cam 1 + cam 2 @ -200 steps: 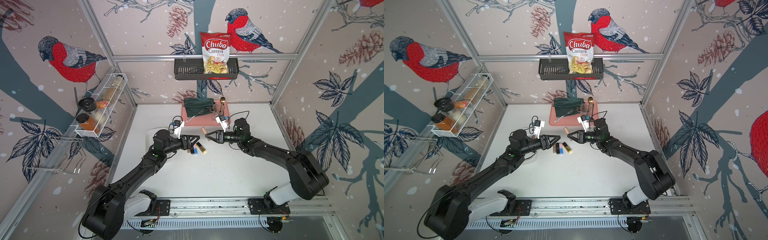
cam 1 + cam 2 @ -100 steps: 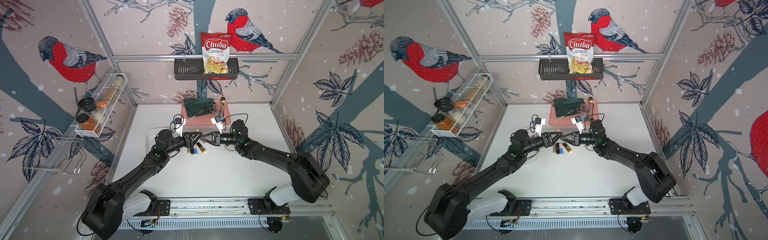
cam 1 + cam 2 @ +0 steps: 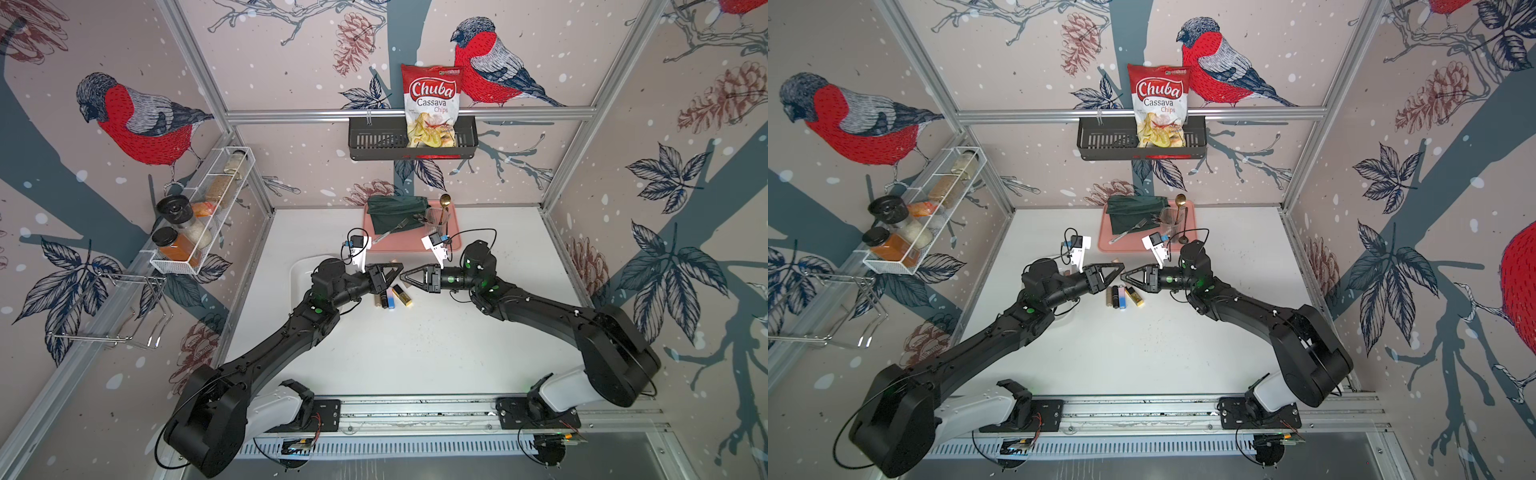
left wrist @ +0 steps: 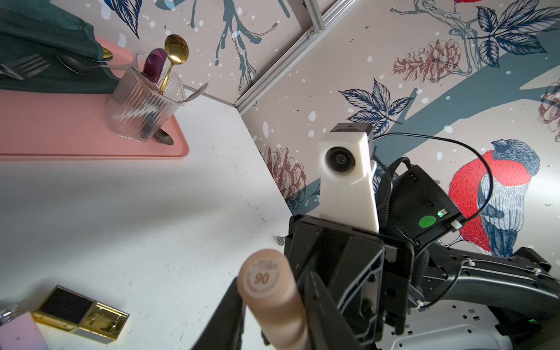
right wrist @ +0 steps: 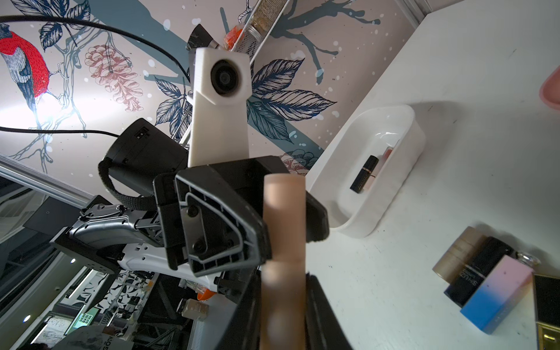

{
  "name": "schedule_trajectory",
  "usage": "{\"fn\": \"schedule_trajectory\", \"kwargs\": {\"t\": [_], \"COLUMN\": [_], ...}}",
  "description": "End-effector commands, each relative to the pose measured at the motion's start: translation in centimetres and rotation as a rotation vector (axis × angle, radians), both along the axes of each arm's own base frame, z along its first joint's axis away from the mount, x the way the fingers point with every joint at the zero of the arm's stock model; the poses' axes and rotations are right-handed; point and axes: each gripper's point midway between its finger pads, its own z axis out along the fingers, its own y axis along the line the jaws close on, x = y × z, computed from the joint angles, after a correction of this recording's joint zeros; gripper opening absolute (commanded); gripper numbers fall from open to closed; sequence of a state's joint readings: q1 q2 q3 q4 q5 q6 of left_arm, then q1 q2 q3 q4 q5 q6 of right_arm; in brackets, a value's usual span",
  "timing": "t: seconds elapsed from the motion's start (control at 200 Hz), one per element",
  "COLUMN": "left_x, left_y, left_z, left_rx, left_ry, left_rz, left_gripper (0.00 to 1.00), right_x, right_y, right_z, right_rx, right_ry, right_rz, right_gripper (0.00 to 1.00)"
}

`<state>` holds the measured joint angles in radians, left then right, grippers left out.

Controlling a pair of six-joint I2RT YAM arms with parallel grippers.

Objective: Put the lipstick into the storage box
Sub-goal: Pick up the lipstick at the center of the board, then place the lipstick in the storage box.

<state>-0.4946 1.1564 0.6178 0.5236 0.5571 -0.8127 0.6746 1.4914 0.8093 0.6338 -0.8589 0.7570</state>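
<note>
Peach-beige, matte, cylindrical: we pinch the lipstick (image 4: 262, 277) in both left gripper (image 4: 269, 315) and right gripper (image 5: 283, 312), its long axis crossing them, numbered end toward the pink tray (image 4: 60, 130).

"Chuba Cassava Chips" is printed on the red-and-white chip bag (image 3: 432, 106) standing in the black wall basket (image 3: 374, 139), legible in both top views. Well in front of that basket, the beige lipstick (image 4: 263, 277) bears "90" on its round end cap, ringed by print too fine to read. Lettering on a black case (image 5: 475, 269) lying near it is illegible.
</note>
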Motion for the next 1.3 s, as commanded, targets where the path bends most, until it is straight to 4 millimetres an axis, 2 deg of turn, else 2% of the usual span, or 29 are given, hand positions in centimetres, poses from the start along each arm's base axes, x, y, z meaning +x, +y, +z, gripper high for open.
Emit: {"fn": "schedule_trajectory", "kwargs": {"t": [0.0, 0.025, 0.1, 0.175, 0.315, 0.4, 0.46, 0.54, 0.665, 0.76, 0.895, 0.995, 1.096, 1.221, 1.296], "left_x": [-0.1, -0.1, -0.3, -0.3, -0.3, 0.0, 0.4, 0.8, 1.2, 1.4, 2.0, 2.5, 3.3, 3.7, 3.9], "left_y": [-0.3, -0.3, -0.3, -0.3, 0.3, 1.5, 3.1, 6.5, 14.5, 19.2, 23.1, 24.8, 25.0, 27.0, 27.2], "left_z": [1.1, 1.0, 1.0, 0.7, -0.1, -0.7, -1.2, -2.1, -3.8, -4.7, -6.6, -9.0, -10.5, -13.1, -14.8], "left_rx": [-0.017, -0.017, -0.016, -0.002, 0.067, 0.171, 0.294, 0.501, 0.797, 0.915, 1.032, 1.119, 1.148, 1.267, 1.277], "left_ry": [-0.050, -0.048, -0.047, -0.042, -0.026, -0.011, 0.007, 0.038, 0.132, 0.185, 0.257, 0.327, 0.375, 0.450, 0.489], "left_rz": [-0.023, -0.022, -0.026, -0.026, -0.004, 0.048, 0.113, 0.228, 0.455, 0.563, 0.627, 0.641, 0.636, 0.664, 0.644], "left_gripper": [0.25, 0.22, 0.13, 0.12, 0.12, 0.12, 0.12, 0.12, 0.13, 0.13, 0.14, 0.15, 0.15, 0.15, 0.15], "right_x": [-0.3, -0.3, -0.1, 0.1, 0.9, 1.7, 2.3, 3.1, 3.6, 3.3, 2.2, 0.9, -0.2, -0.8, -0.9], "right_y": [0.2, 0.2, 0.1, -0.1, -1.4, -2.9, -4.1, -5.3, -6.1, -5.8, -3.8, -1.9, -0.4, 0.7, 1.0], "right_z": [0.9, 0.9, 1.0, 1.4, 2.4, 3.0, 2.9, 2.3, 0.8, -0.4, -2.0, -3.2, -4.6, -6.1, -6.7], "right_rx": [0.033, 0.032, 0.031, 0.033, 0.047, 0.045, 0.019, -0.045, -0.152, -0.179, -0.208, -0.235, -0.269, -0.302, -0.320], "right_ry": [-0.031, -0.031, -0.034, -0.042, -0.060, -0.078, -0.099, -0.134, -0.173, -0.160, -0.146, -0.143, -0.139, -0.126, -0.128], "right_rz": [0.021, 0.018, 0.015, 0.003, -0.039, -0.084, -0.131, -0.191, -0.249, -0.240, -0.197, -0.149, -0.114, -0.089, -0.085], "right_gripper": [0.28, 0.34, 0.41, 0.49, 0.52, 0.57, 0.58, 0.61, 0.62, 0.62, 0.63, 0.63, 0.63, 0.63, 0.64]}}
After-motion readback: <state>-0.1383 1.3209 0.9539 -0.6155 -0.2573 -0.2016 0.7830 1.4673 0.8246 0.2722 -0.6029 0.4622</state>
